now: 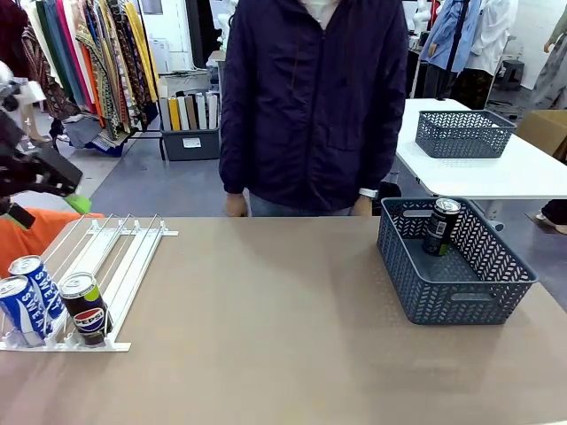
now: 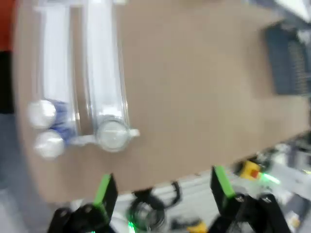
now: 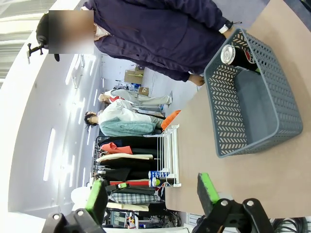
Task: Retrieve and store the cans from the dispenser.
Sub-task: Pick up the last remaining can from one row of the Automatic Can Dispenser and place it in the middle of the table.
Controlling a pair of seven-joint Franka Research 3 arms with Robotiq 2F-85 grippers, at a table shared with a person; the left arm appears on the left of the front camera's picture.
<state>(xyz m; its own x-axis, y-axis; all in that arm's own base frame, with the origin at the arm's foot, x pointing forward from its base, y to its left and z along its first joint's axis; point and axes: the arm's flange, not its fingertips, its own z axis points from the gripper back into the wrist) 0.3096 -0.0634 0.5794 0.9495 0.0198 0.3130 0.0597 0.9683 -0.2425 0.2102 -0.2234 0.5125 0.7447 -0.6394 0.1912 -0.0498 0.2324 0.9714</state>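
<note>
Front view, left pincer: the left pincer hung over the table's left edge, jaws apart and empty.
Front view, cans: two blue cans and a Pepsi can stood at the low end of the dispenser, below that pincer and clear of it.
Front view, stored can: a black can leaned in the basket, well off to that pincer's right.
Left wrist view (blurred): the pincer stood wide open; three silver can tops sat beyond its fingertips, the Pepsi can nearest.
Right wrist view: the right pincer gaped empty, with the basket ahead of it.
Handling: the cans looked stiff, smooth and probably slippery, with thin walls that could dent. Mid-body across the width seemed the safest hold.
</note>
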